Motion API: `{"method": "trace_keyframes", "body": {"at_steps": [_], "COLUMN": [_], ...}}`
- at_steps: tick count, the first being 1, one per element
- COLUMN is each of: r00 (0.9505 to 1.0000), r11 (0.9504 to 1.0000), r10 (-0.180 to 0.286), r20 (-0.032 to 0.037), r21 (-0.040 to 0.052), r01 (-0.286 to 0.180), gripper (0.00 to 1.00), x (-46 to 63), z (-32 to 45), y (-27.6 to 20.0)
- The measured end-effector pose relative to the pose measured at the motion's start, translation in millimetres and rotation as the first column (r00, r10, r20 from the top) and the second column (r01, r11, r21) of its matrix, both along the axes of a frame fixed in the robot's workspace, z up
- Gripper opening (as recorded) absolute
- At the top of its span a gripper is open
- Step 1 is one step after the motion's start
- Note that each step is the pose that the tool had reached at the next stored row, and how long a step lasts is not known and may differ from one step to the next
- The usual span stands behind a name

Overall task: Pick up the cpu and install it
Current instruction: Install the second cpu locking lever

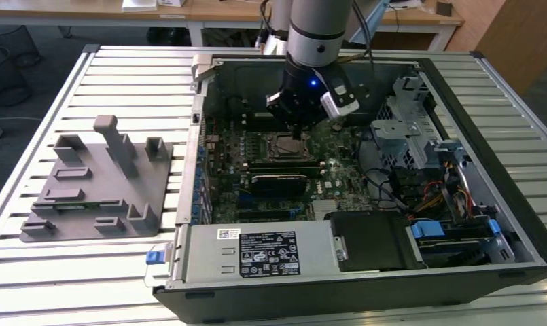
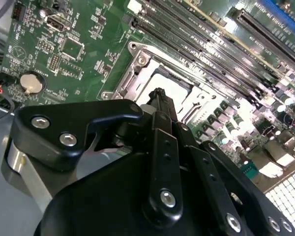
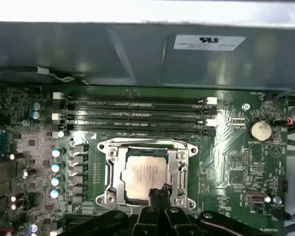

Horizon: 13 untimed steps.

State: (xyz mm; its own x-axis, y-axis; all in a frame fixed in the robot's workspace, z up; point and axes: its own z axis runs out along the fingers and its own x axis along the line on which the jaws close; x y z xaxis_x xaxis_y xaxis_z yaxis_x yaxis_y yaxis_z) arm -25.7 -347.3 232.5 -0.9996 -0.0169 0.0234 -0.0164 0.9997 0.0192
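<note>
Your gripper (image 1: 297, 130) hovers just above the socket frame (image 3: 146, 173) on the motherboard (image 1: 341, 153). The cpu (image 3: 143, 173) sits flat inside that frame. The jaws are closed; they hold nothing visible.

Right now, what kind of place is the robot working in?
Probably a lab or workshop. An open computer case sits on a slatted metal table, with desks behind it. The pincer hangs over the cpu in its socket.
</note>
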Motion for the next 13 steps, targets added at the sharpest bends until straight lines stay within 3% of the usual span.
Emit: {"method": "trace_keyframes", "body": {"at_steps": [9, 13], "r00": [1.0, 1.0], "r11": [1.0, 1.0], "r10": [0.0, 0.0], "r20": [-0.0001, -0.0001], "r21": [-0.0002, 0.0017], "r01": [0.0, 0.0], "gripper": [0.11, 0.11], "x": [-0.5, -6.9], "z": [-1.5, -2.4], "y": [-25.2, -30.4]}}
